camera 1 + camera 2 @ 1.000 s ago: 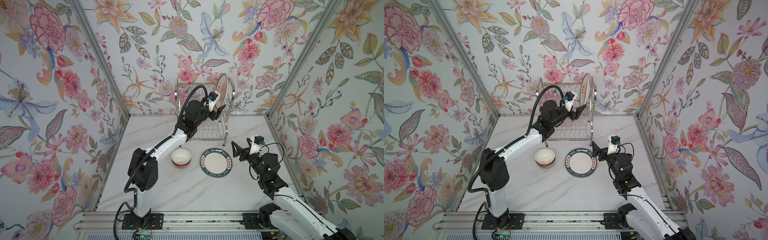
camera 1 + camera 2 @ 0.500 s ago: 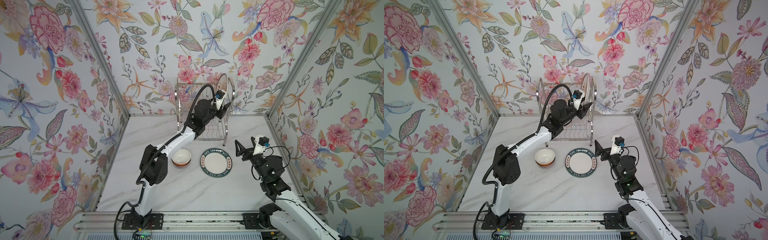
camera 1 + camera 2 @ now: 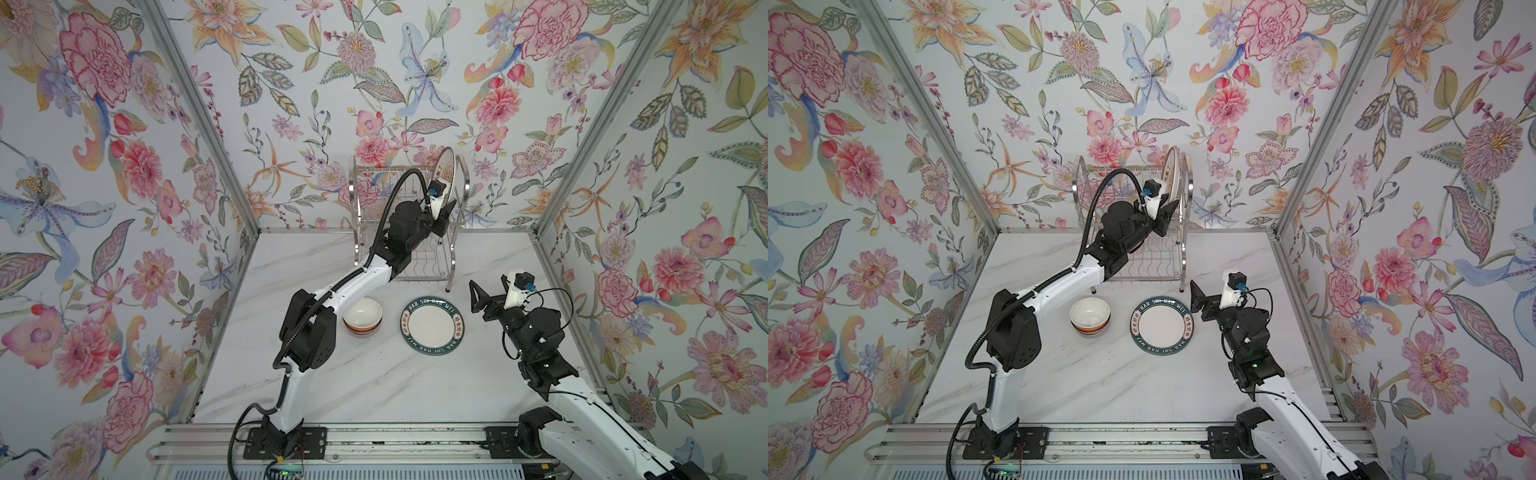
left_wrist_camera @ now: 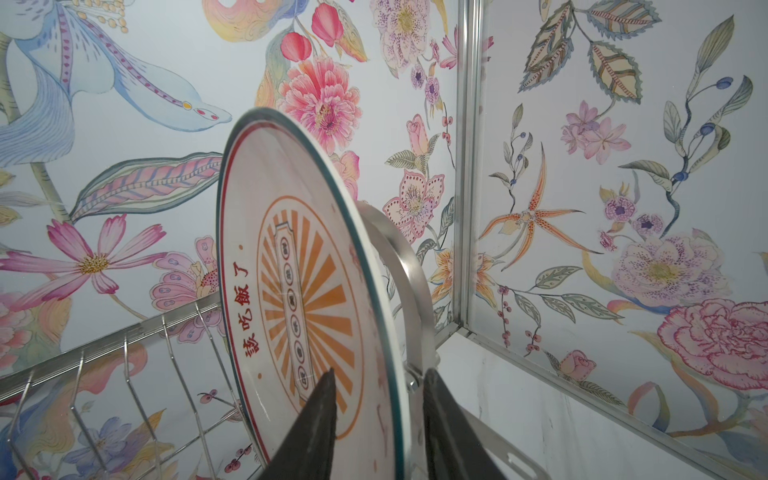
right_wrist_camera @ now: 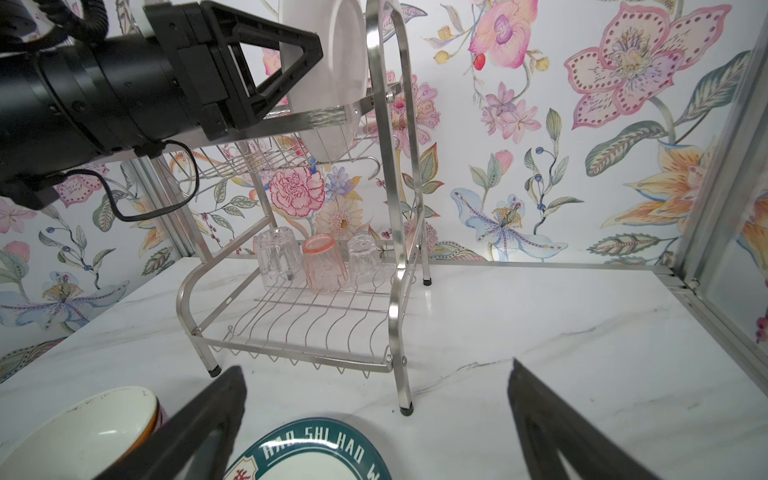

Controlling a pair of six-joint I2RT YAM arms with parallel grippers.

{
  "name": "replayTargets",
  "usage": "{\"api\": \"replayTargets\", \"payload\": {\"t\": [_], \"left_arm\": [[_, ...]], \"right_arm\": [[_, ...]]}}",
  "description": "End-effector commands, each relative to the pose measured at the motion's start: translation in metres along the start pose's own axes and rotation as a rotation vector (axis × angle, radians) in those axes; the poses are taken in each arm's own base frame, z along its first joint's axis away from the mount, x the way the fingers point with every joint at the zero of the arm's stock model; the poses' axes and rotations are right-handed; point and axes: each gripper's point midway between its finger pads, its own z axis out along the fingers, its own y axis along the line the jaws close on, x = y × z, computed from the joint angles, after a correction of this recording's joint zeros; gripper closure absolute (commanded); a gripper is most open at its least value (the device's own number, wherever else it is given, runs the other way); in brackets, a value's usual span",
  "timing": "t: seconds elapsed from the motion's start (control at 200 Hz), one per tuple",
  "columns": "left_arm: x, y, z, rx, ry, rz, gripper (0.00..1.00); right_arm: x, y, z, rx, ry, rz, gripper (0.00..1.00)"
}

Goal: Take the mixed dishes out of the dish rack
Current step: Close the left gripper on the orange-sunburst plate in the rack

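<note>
Floral wallpaper closes round the white marble tabletop (image 3: pixel 374 386), where the shiny two-tier steel wire dish rack (image 5: pixel 395 208) stands at the back. My left gripper (image 4: pixel 380 372) straddles the round orange-sunburst plate (image 4: pixel 307 291) upright on its top shelf, though whether it pinches I cannot tell. My right gripper (image 5: pixel 376 363) hangs wide open near the teal-lettered round plate (image 3: pixel 432 326) and orange-banded bowl (image 3: pixel 362 318). On the lower shelf a small pink glass (image 5: pixel 324 266) stands between two clear glasses (image 5: pixel 276 257).
</note>
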Motion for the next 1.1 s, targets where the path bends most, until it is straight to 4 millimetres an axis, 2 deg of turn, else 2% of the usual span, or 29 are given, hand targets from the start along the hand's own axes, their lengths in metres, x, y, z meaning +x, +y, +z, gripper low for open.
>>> {"api": "replayTargets", "payload": {"t": [0.0,0.41,0.766,1.096], "left_arm": [[0.002,0.0,-0.002,-0.022,0.012,-0.024,0.67],[0.007,0.002,0.002,-0.033,0.001,-0.032,0.79],[0.001,0.003,0.0,-0.044,-0.017,-0.023,0.89],[-0.013,0.002,-0.002,-0.033,-0.066,-0.003,1.0]], "right_arm": [[-0.018,0.003,0.0,-0.013,-0.048,0.011,0.01],[-0.015,-0.001,-0.005,0.001,-0.05,0.01,0.01],[-0.015,-0.001,-0.002,-0.007,-0.051,0.007,0.01],[-0.016,0.001,0.0,-0.014,-0.051,0.007,0.01]]}}
